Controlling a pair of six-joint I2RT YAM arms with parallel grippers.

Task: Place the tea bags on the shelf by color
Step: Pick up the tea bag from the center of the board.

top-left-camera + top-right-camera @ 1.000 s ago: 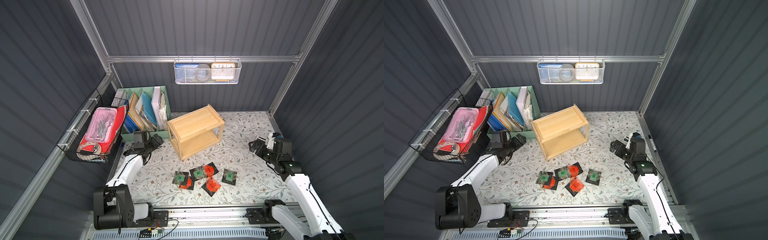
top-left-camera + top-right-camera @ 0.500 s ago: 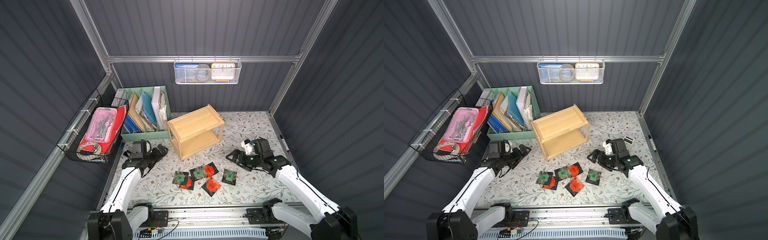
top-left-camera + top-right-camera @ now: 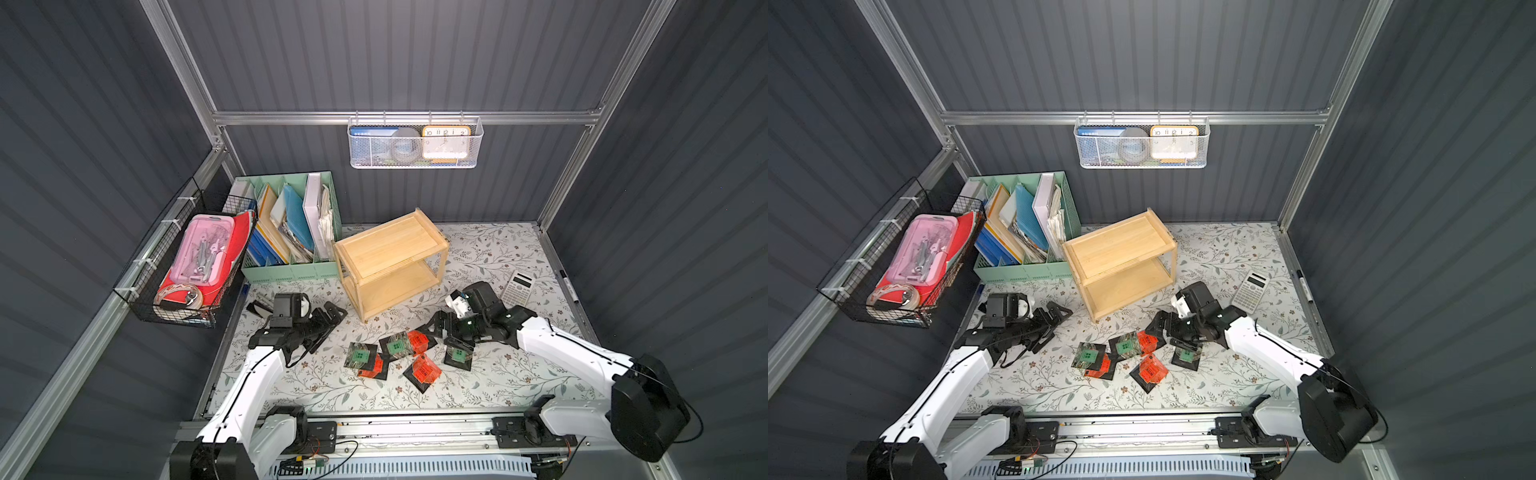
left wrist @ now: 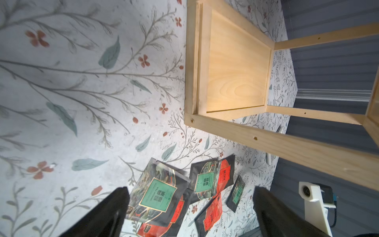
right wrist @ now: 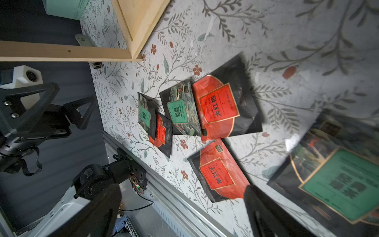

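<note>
1. Dark grey ribbed walls (image 3: 415,50) closed the booth in on three sides, framed by aluminium posts (image 3: 183,62) and a rail (image 3: 291,117).
2. A white mesh basket (image 3: 374,158) hung from that rail, with an orange-rimmed clock (image 3: 446,141) inside it.
3. A black wire basket (image 3: 139,291) hung on a side wall, near a mint-green file organizer (image 3: 291,272).
4. The table (image 3: 498,374) wore a pale floral cover, evenly lit.

Both arms stretch forward and low, wrists angled toward each other. The left gripper (image 3: 330,322) has its jaws spread wide. The right gripper (image 3: 446,334) tips downward, jaws equally wide.
</note>
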